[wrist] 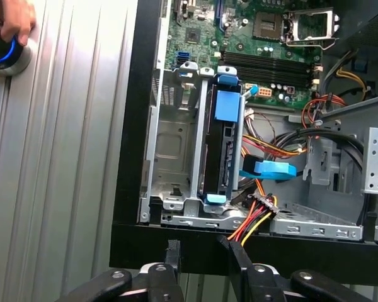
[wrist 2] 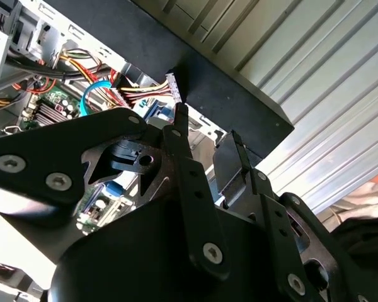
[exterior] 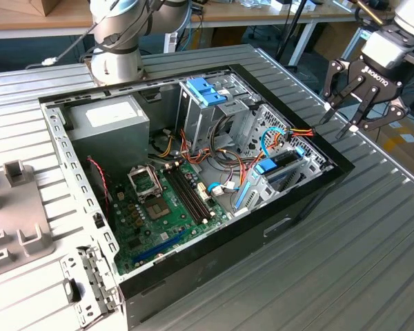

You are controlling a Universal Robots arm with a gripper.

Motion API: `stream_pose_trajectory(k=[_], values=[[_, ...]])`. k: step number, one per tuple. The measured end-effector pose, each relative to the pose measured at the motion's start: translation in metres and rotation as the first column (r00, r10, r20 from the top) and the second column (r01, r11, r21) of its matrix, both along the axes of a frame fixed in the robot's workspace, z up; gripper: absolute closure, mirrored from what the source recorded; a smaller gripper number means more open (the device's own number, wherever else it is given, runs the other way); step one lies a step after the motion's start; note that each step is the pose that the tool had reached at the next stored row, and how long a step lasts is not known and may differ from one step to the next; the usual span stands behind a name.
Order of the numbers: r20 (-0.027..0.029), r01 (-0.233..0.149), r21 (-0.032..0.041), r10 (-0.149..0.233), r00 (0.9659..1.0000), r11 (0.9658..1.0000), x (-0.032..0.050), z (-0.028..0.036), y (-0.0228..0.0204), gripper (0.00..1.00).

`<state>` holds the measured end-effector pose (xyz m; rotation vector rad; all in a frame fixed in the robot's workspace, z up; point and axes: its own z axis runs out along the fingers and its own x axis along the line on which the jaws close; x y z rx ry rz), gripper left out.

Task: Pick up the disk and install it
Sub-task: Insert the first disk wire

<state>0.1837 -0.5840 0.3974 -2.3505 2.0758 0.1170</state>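
Exterior view: cables point(exterior: 224, 162) around drive cage point(exterior: 214, 103).

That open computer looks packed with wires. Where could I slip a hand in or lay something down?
Bare room: the ribbed table on the exterior view's right of the case, below the open pincer; and the empty bay between the case wall and the disk. Crowded: the cable tangle between the cage and the motherboard.
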Motion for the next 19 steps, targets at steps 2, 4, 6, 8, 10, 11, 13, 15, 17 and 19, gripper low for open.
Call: stream_pose_trajectory(k=[2, 4, 6, 8, 10, 11, 13, 15, 17, 19], values=[[0.0, -0.012, 0.0, 0.012, 0.9999, 0.9999, 0.0, 0.0, 0.0, 0.56], [0.0, -0.022, 0.0, 0.022, 0.9998, 0.9998, 0.0, 0.0, 0.0, 0.56], [0.0, -0.035, -0.0001, 0.035, 0.9994, 0.9994, 0.0, 0.0, 0.0, 0.56], [0.0, -0.054, -0.0001, 0.054, 0.9986, 0.9986, 0.0, 0.0, 0.0, 0.56], [0.0, -0.065, -0.0001, 0.065, 0.9979, 0.9979, 0.0, 0.0, 0.0, 0.56], [0.0, -0.07, 0.0, 0.07, 0.9976, 0.9976, 0.0, 0.0, 0.0, 0.56], [0.0, -0.088, 0.0, 0.088, 0.9961, 0.9961, 0.0, 0.0, 0.0, 0.56], [0.0, -0.098, 0.0, 0.098, 0.9952, 0.9952, 0.0, 0.0, 0.0, 0.56], [0.0, -0.11, -0.0001, 0.11, 0.9939, 0.9939, 0.0, 0.0, 0.0, 0.56], [0.0, -0.125, 0.0, 0.125, 0.9922, 0.9922, 0.0, 0.0, 0.0, 0.56]])
